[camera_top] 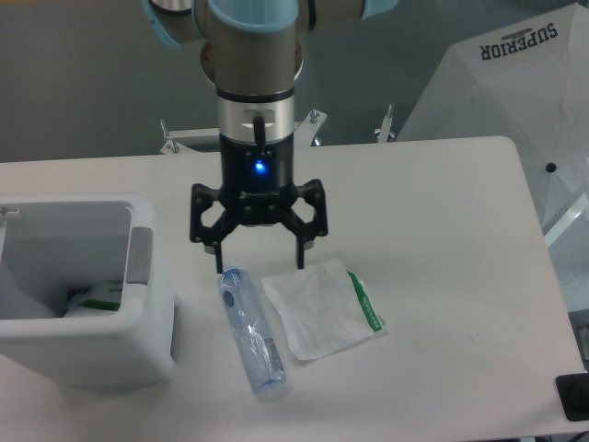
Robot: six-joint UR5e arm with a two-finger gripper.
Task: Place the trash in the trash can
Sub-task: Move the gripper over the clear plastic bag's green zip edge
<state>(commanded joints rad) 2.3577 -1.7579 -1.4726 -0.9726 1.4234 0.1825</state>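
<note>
While end effector [260,267] hovers, bottle [249,331] beside wrapper [321,308]

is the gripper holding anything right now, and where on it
Nothing is held. The gripper is open and empty above the bottle and wrapper.

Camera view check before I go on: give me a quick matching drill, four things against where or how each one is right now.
Things:
1. gripper
2. plastic bottle
3. white wrapper
4. trash can

States:
A. at the table's left side, something white and green already inside
B. flat on the table, green strip on its right edge
C. open, above the table behind the two loose items
D. lying on its side between bin and wrapper

Pairs: 1-C, 2-D, 3-B, 4-A
</note>
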